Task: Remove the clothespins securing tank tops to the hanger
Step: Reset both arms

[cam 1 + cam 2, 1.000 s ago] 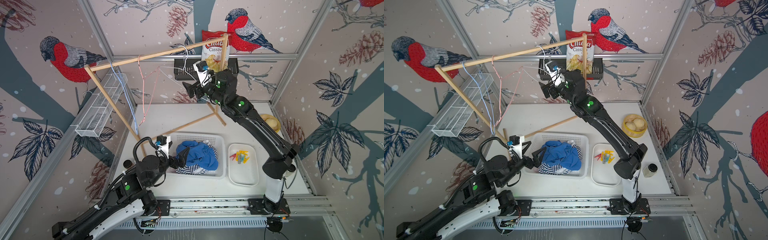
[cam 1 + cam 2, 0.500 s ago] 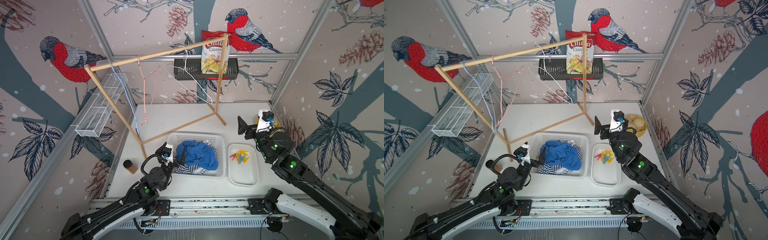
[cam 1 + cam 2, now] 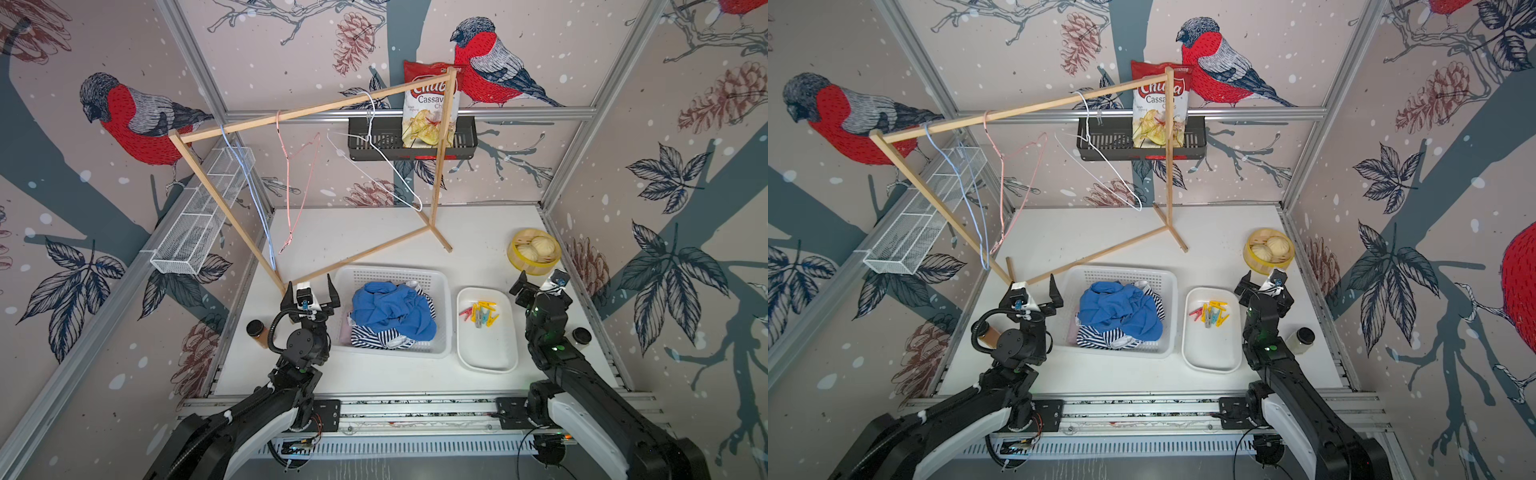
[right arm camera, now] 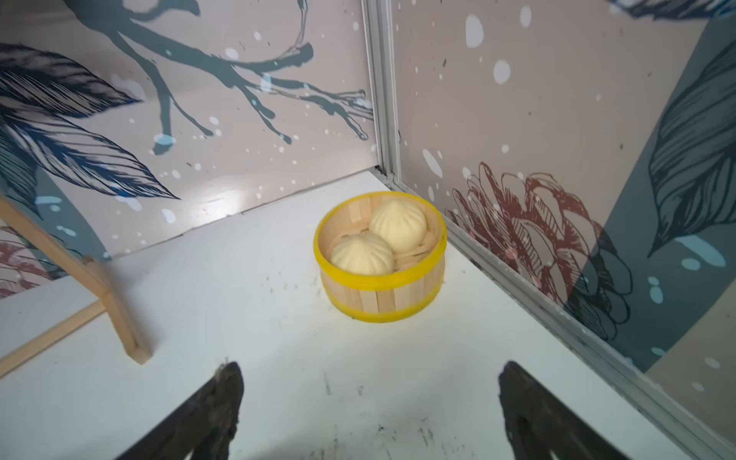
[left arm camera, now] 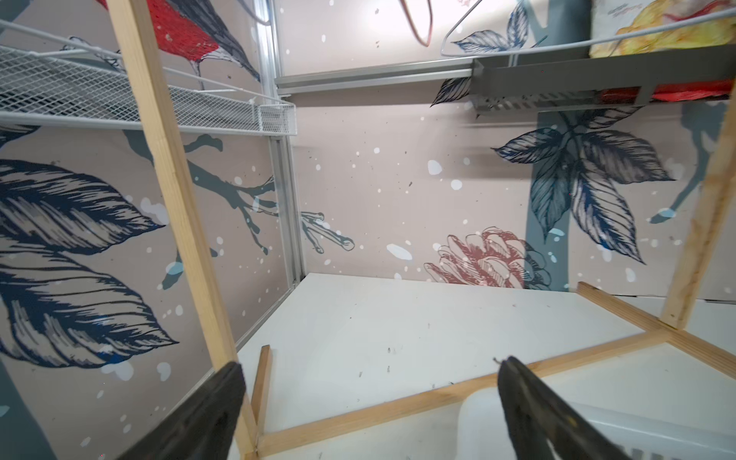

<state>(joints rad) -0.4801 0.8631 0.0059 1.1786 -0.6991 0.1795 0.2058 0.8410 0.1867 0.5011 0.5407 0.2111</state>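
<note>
Clothespins [image 3: 480,313] near the right tool [image 3: 538,281]

- Round yellow-rimmed wooden steamer [image 4: 382,296] holding two pale buns [image 4: 362,255].
- Red-and-white cassava chips bag [image 3: 428,112] standing in a black slotted wall basket [image 3: 374,141].
- Long white wire-mesh basket [image 3: 195,232] on a side wall.

Mauve tank top [image 3: 343,332] almost wholly under the blue top [image 3: 390,309] and striped top [image 3: 374,338].
</note>
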